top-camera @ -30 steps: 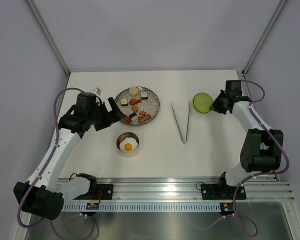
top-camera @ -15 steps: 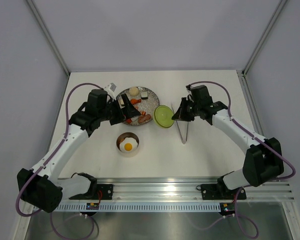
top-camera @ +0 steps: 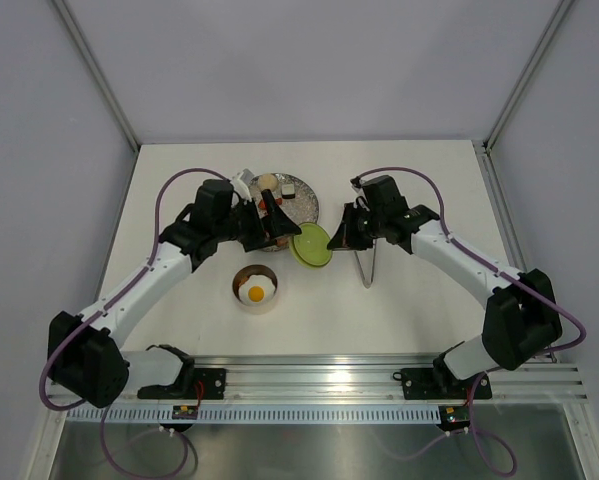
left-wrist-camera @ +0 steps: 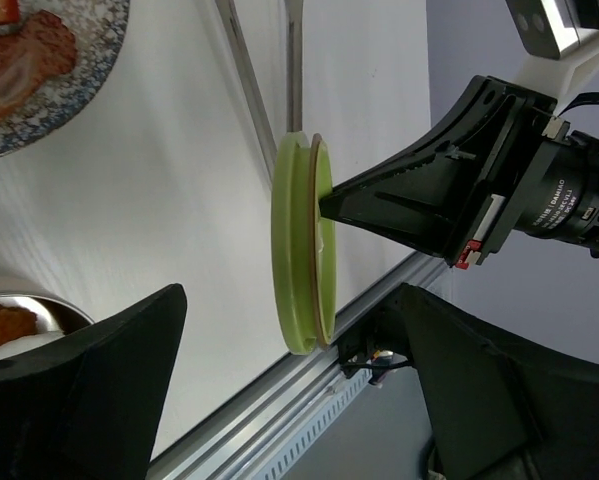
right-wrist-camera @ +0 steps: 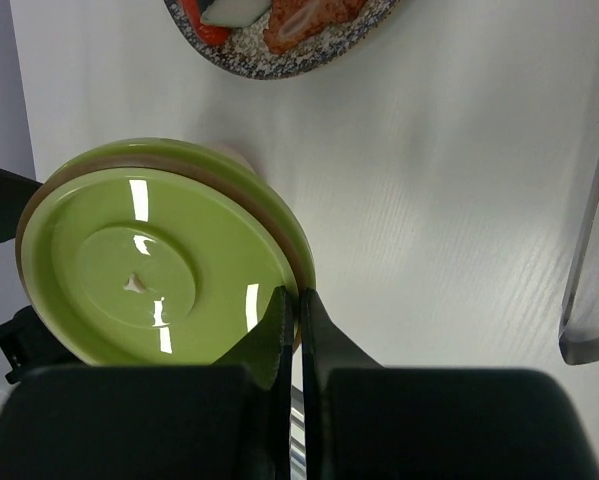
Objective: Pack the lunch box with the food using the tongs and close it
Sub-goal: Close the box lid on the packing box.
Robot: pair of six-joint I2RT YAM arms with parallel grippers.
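My right gripper [top-camera: 331, 240] is shut on the rim of the light-green lid [top-camera: 311, 245], holding it tilted on edge well above the table, right of the plate. In the right wrist view the fingertips [right-wrist-camera: 297, 305] pinch the lid [right-wrist-camera: 149, 260] at its edge. My left gripper [top-camera: 277, 232] stands open facing the lid [left-wrist-camera: 301, 250], its fingers [left-wrist-camera: 89, 380] wide on either side and not touching it. The steel lunch box [top-camera: 256, 288] holds a fried egg [top-camera: 258, 292]. The tongs [top-camera: 364, 255] lie on the table under the right arm.
The speckled plate [top-camera: 307, 200] at the back carries rolls, a cream ball [top-camera: 267, 181] and sausages, partly hidden by my left arm. Its edge shows in both wrist views [left-wrist-camera: 49, 110] [right-wrist-camera: 279, 55]. The rail runs along the near table edge [top-camera: 309, 375].
The right arm carried the green lid from the far right across the tongs to beside the plate. The left arm swung right over the plate to face the lid.
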